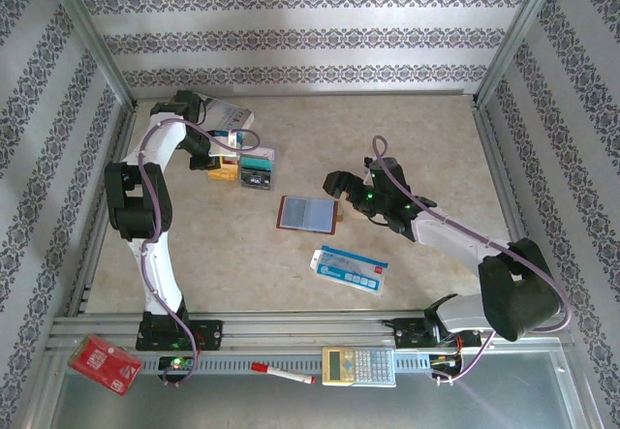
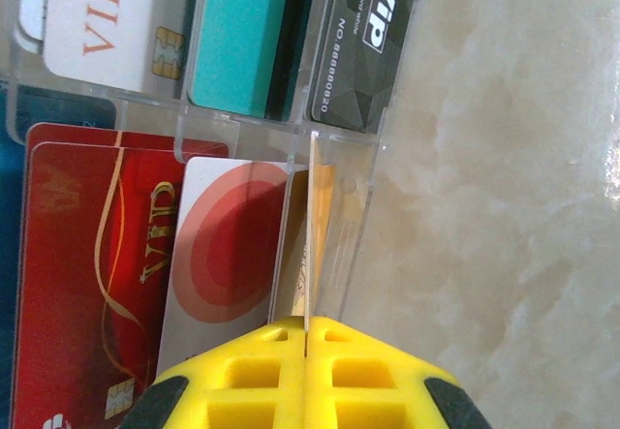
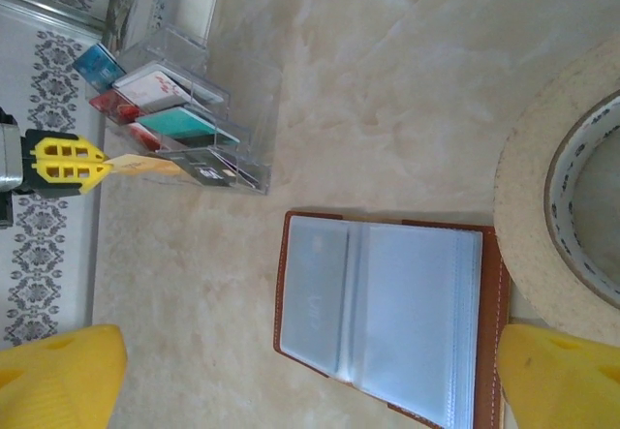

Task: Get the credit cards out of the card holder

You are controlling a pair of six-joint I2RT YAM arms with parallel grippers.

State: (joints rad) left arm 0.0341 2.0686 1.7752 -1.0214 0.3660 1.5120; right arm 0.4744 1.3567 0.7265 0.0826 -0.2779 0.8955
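The holder lies open mid-table, sleeves seemingly empty. Cards sit in the clear rack. The left gripper pinches a gold card at its slot, perhaps the last. The right gripper gapes over the holder.

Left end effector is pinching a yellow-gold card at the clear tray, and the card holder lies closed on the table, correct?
No, the card holder lies open, as the right wrist view shows. The left end effector does pinch a yellow-gold card at the clear tray.
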